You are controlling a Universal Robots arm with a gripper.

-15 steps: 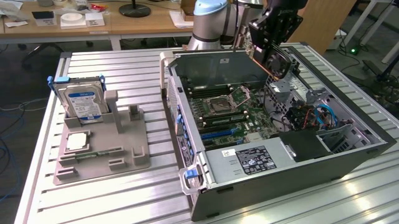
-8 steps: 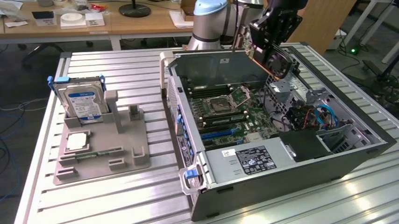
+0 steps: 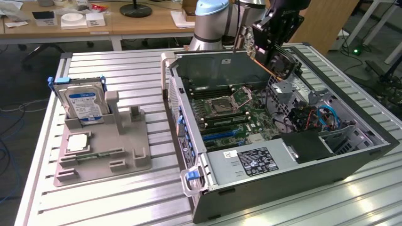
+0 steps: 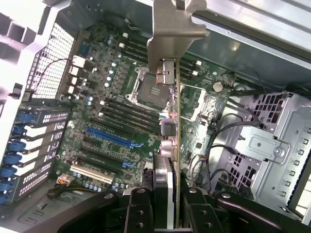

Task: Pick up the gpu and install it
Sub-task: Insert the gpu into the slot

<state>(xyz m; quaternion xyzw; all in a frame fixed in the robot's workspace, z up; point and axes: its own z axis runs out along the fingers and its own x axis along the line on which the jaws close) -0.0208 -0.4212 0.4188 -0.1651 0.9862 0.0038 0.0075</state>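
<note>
Gpu (image 4: 170,126) poised over open case (image 3: 276,183)
Your gripper (image 4: 166,199) clamps it above the board (image 4: 112,97), unseated; seating likely calls for squaring its edge to the blue slot (image 4: 109,137).

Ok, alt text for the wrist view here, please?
The claw grips the gpu edge-on, silver bracket at the far end, above the motherboard inside an open computer case. A blue expansion slot lies empty on the board.

Open space beneath gpu (image 4: 167,128); drive cage (image 4: 269,145) beside
</note>
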